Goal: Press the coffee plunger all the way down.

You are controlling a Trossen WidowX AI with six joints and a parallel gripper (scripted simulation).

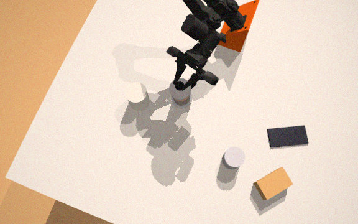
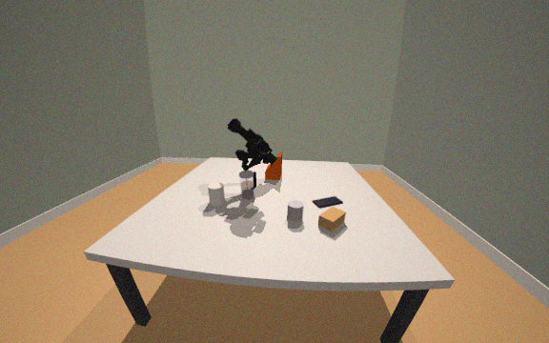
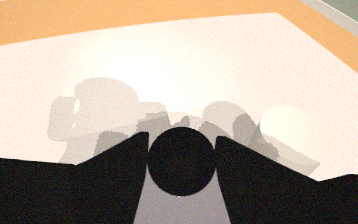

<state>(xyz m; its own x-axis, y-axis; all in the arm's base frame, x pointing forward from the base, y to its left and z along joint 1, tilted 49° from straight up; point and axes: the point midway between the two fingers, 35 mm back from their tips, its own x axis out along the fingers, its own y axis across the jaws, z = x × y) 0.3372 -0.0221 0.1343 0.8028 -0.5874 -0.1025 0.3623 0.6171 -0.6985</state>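
i've got the black parallel-jaw gripper (image 1: 184,83) clamped on the round black plunger knob (image 3: 181,161); in the wrist view the knob sits dead centre at the bottom of the frame with a black finger (image 3: 117,172) touching it on each side. below the knob there i see the flat grey lid of the press (image 3: 180,210).

top view: the small grey cylindrical coffee press with a brownish band near its base (image 1: 181,95) is just above and left of frame centre, standing upright on the white table top (image 1: 291,78), with the gripper coming down onto it from the upper right. exterior view puts the press (image 2: 247,187) left of centre on the table, arm (image 2: 251,143) bent over it; too small there to read how far down the plunger is.

other stuff on the table: a pale cream cylinder (image 1: 134,92) just left of the press, apart from it; an orange wedge-shaped block (image 1: 238,31) at the top of the frame, partly behind the arm; a white-topped grey cylinder (image 1: 234,157) lower right; a dark navy flat rectangular slab (image 1: 287,136) right of that; a tan box (image 1: 273,182) below the slab. those three sit well apart from the press.
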